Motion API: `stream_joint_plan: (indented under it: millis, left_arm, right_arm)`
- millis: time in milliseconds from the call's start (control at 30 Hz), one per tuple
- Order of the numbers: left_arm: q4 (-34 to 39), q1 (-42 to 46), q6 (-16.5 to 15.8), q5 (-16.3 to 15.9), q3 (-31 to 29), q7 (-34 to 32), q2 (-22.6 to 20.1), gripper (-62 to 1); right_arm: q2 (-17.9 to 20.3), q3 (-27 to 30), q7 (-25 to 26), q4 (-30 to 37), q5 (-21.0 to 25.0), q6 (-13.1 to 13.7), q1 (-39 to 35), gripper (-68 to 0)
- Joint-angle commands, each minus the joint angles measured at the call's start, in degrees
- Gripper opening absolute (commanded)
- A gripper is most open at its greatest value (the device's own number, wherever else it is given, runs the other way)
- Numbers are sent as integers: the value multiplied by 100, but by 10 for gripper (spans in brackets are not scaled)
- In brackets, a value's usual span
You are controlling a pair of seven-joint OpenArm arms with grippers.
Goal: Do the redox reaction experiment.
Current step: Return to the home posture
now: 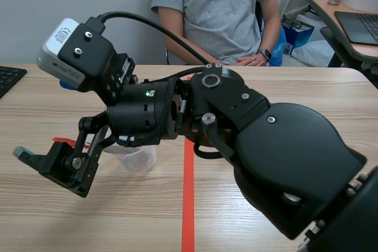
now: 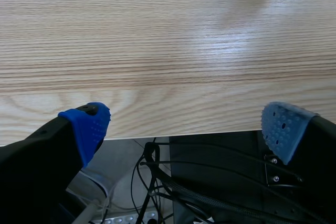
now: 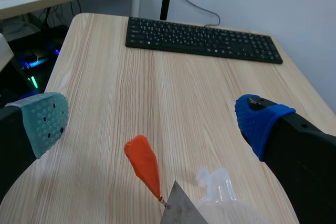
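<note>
We log the right gripper point(image 3: 155, 124) released, its fingers spread wide above the tabletop point(image 1: 331, 87). The clear cup point(image 1: 134, 156) stands near the tabletop's middle, under the gripper's base, short of the fingertips and not between them. The left gripper point(image 2: 186, 129) is likewise released, at the tabletop's near edge.

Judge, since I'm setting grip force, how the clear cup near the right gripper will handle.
The clear cup looks thin-walled plastic, so probably light and easily squeezed. It holds an orange-handled spatula, so a nudge may slide or tip it.
</note>
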Motion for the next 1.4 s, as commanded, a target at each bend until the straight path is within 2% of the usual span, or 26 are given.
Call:
stream_joint_plan:
  millis: [0,133,233,400,667,800,900,1033,1167,1367]
  left_arm:
    - [39,28,-42,-11,31,-87,13,14]
    - [39,28,-39,-13,31,-87,13,14]
    - [39,26,-39,-11,31,-105,13,14]
    - [39,31,-55,-11,31,-98,11,14]
    - [39,28,-55,-11,31,-83,11,14]
    - [39,28,-55,-11,31,-83,13,14]
    - [39,-7,-57,-11,31,-166,13,14]
    - [39,-35,-55,-11,31,-122,13,14]
    - [39,-33,-55,-11,31,-105,13,14]
    - [39,-33,-52,-7,31,-131,13,14]
  right_arm:
    - [107,33,98,297,131,39,9,4]
    - [393,39,17,750,358,39,-199,4]
    - [704,55,17,1062,704,24,-352,4]
    - [1272,299,17,1547,1150,-509,-645,4]
    - [2337,1235,-26,2258,1893,-1106,-1325,4]
    - [2809,1895,-50,2590,2280,-1283,-1838,4]
    - [3077,2459,-74,2909,2378,-1322,-2326,4]
    - [3279,3189,-251,3355,2398,-1467,-3051,4]
    - [3289,3882,-372,3788,2465,-1545,-3812,4]
    - [3287,4382,-376,4216,2463,-1609,-4524,4]
